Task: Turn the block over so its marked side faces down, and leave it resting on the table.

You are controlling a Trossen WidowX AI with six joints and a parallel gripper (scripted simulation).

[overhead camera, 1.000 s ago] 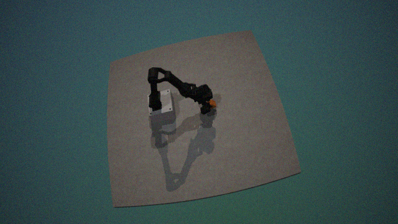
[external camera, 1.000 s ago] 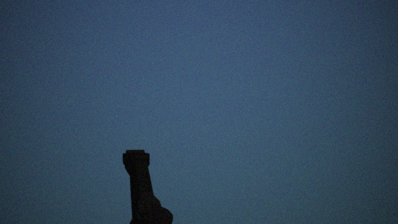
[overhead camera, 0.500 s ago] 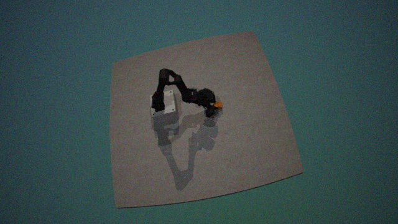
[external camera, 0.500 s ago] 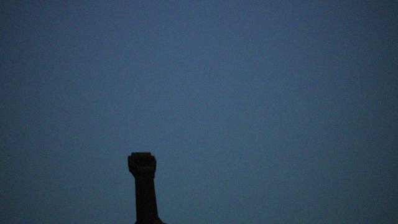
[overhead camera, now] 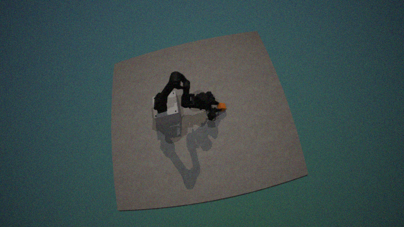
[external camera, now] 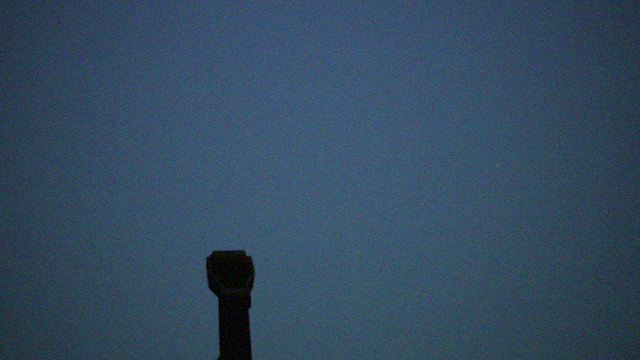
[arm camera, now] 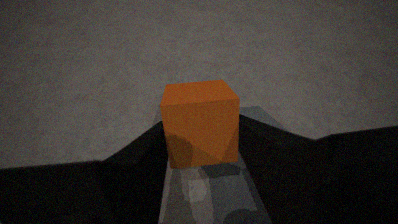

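1. Near centre of the table [overhead camera: 252, 151], top view: black arm [overhead camera: 177, 86] rises from a white-grey base [overhead camera: 168, 108], folds over and reaches toward 3 o'clock.
2. Gripper [overhead camera: 218, 110] sits at the arm's 3 o'clock end, clamped on the orange block [overhead camera: 222, 106]; only a small orange patch shows there, the rest is hidden by the black fingers and wrist.
3. Arm shadows fall toward 6 o'clock across the table, overlapping; cannot tell from the top view whether the block touches the table or is lifted.
4. Wrist view: block [arm camera: 200, 122] fills the centre, held between two dark fingers at 9 and 3 o'clock; the finger shapes merge into black at the lower edge and are cut off by the frame.
5. Block faces seen in the wrist view are plain orange, lower part shaded; no mark can be made out on them, the side faces under the fingers and the far side are hidden.
6. Grey strip below the block at 6 o'clock in the wrist view is blurry, cannot tell what it is.
7. Exterior view: almost all dark blue background; only one black arm segment [external camera: 231, 300] pokes up at 6 o'clock, cut off by the bottom edge. Gripper, block and table are out of that frame.
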